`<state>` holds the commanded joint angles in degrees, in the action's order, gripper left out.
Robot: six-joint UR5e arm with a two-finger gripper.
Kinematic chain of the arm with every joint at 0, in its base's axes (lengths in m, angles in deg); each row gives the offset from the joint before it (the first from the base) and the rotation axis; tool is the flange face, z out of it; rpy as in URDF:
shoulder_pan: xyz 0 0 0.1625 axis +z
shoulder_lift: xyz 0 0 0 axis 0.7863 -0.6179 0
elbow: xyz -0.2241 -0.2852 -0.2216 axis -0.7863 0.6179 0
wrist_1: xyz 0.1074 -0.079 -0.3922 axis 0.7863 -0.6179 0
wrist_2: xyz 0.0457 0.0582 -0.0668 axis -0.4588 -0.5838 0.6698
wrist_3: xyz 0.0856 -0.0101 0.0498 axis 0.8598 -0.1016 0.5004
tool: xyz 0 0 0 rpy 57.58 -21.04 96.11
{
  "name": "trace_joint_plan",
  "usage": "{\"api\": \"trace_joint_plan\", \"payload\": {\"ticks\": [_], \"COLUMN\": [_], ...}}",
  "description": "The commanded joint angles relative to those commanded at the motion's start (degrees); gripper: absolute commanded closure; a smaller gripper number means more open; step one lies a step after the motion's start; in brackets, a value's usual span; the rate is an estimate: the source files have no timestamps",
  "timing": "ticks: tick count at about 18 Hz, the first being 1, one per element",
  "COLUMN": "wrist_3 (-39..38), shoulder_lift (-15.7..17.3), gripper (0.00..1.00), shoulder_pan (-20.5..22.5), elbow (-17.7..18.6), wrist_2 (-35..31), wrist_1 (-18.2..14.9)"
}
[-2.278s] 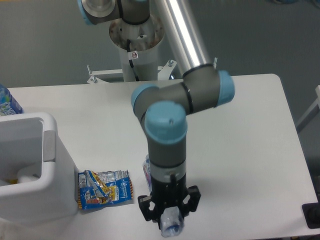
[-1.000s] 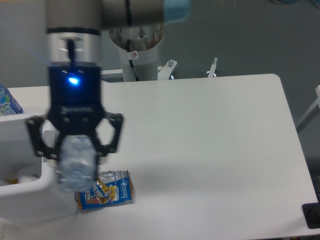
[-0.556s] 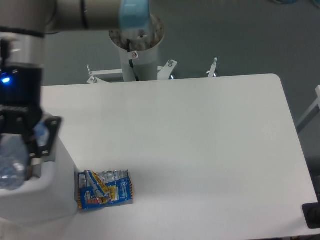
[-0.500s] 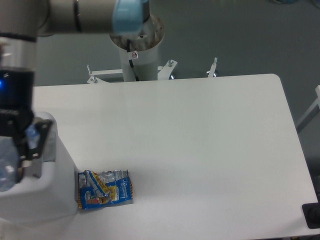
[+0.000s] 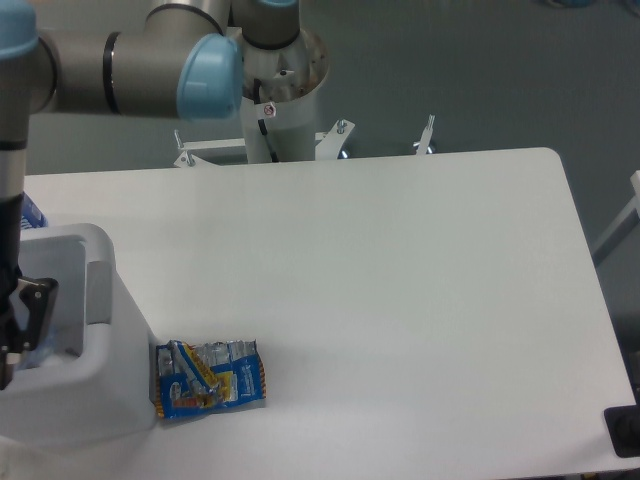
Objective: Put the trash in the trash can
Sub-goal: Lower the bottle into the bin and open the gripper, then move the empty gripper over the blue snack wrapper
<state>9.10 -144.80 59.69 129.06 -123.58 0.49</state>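
The blue-and-yellow foil snack packet [image 5: 208, 377] lies flat on the table, just right of the trash can [image 5: 112, 385], a white boxy bin with a grey patch on its rim. My gripper [image 5: 14, 332] hangs at the frame's far left edge, over the bin's opening. Only one black finger [image 5: 34, 303] shows; the rest is cut off. A pale bluish shape [image 5: 36, 352] just under that finger may be the clear water bottle, but it is too cropped to tell. Whether the jaws hold it cannot be seen.
A blue-labelled bottle [image 5: 31, 211] pokes out behind the bin at the far left. The arm's grey links and blue joint caps [image 5: 205, 77] cross the top left. The robot's base column [image 5: 278, 95] stands behind the table's back edge.
The arm carried the bottle from the table's front centre across to the bin. In the last half second the gripper slid further left over the bin, mostly leaving the frame.
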Motion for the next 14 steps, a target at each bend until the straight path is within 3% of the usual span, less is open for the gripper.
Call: {"api": "trace_joint_plan", "payload": {"ticks": [2,8,11,14], "wrist_3": [0.0,-2.4,-3.6,-3.2], "shoulder_lift": [1.3,8.9,9.5,8.9], "gripper": [0.0,0.0,0.0,0.0], "shoulder_pan": [0.6,11.5,15.4,17.7], "elbow": [3.1,14.8,19.7,22.1], "wrist_2": [-0.1,-0.4,-1.3,-4.0], "wrist_1": [0.0,-0.4,-0.4,-0.4]}}
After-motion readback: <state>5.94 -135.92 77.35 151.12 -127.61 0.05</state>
